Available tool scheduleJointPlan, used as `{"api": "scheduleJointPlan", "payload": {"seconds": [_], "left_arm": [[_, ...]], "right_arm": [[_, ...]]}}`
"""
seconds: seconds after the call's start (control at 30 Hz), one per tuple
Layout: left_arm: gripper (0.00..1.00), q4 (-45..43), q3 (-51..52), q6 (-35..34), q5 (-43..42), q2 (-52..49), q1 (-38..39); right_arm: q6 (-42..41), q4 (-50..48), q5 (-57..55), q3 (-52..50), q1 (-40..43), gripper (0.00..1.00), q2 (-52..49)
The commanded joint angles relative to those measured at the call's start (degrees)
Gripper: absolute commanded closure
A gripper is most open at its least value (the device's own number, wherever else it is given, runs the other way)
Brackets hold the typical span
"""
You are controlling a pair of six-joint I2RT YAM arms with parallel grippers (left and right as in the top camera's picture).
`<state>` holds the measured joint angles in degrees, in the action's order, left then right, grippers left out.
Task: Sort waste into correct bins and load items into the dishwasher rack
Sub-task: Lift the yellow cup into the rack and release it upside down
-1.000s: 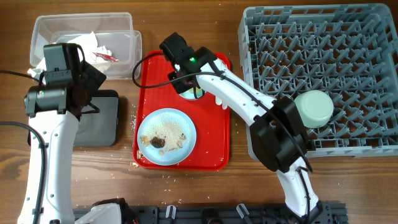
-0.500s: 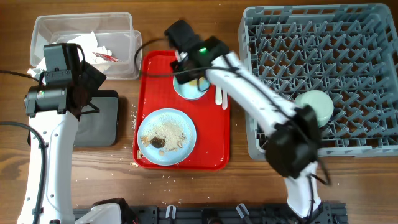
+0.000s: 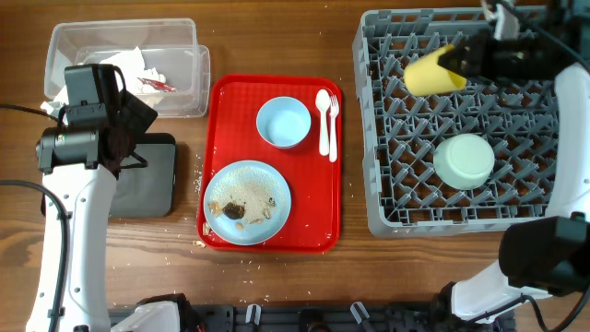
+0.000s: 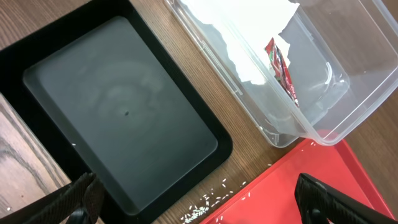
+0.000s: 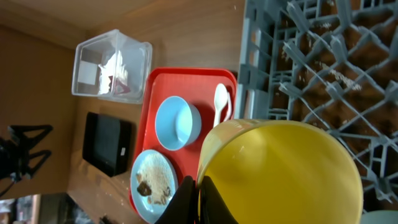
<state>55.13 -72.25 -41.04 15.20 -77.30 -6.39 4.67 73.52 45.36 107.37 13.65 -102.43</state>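
Note:
My right gripper (image 3: 455, 59) is shut on the rim of the small yellow cup (image 3: 430, 73) and holds it tilted above the back of the grey dishwasher rack (image 3: 371, 138). In the right wrist view the fingers (image 5: 196, 198) pinch the cup (image 5: 286, 168) over the rack (image 5: 323, 62). A mint-green bowl (image 3: 465, 161) lies upside down in the rack. The light blue bowl (image 3: 283, 122), white spoon (image 3: 324, 118) and light blue plate (image 3: 246, 203) with rice and brown lumps lie on the red tray (image 3: 221, 111). My left gripper (image 4: 199, 205) is open and empty above the black tray (image 4: 118, 106).
The clear tub (image 3: 175, 37) at the back left holds the white napkin (image 4: 242, 31) and the red wrapper (image 4: 281, 68). Rice grains (image 4: 208, 198) lie on the wood between the black tray and the red tray. The table's front edge is near the plate.
My right arm has lifted the yellow cup out of the bowl on the red tray and swung it right, over the rack. The left arm has not moved.

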Motion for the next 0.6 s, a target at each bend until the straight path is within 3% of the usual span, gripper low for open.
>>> {"api": "scheduleJointPlan", "payload": {"seconds": [0.0,0.1,0.2,0.27,0.4,0.47,0.57], "left_arm": [[0.0,0.0,0.0,0.3,1.3,0.4,-0.2],[0.0,0.0,0.0,0.3,1.4,0.4,-0.2],[0.0,0.0,0.0,0.2,1.4,0.4,-0.2],[0.0,0.0,0.0,0.3,1.3,0.4,-0.2],[0.0,0.0,0.0,0.2,1.4,0.4,-0.2],[0.0,0.0,0.0,0.3,1.4,0.4,-0.2],[0.0,0.0,0.0,0.3,1.4,0.4,-0.2]], "right_arm": [[4.2,-4.8,13.3,-8.0,5.2,0.96,-0.3],[3.5,-11.8,17.5,-14.6,7.6,0.96,-0.3],[-4.2,-22.7,19.7,-21.4,9.2,0.96,-0.3],[-7.2,-34.7,29.9,-25.9,9.9,0.96,-0.9],[-22.4,-52.7,39.6,-27.5,9.8,0.96,-4.5],[-26.4,-57.2,40.5,-27.5,9.5,0.96,-7.0],[-28.9,-55.6,40.6,-27.5,9.5,0.96,-11.0]]}}
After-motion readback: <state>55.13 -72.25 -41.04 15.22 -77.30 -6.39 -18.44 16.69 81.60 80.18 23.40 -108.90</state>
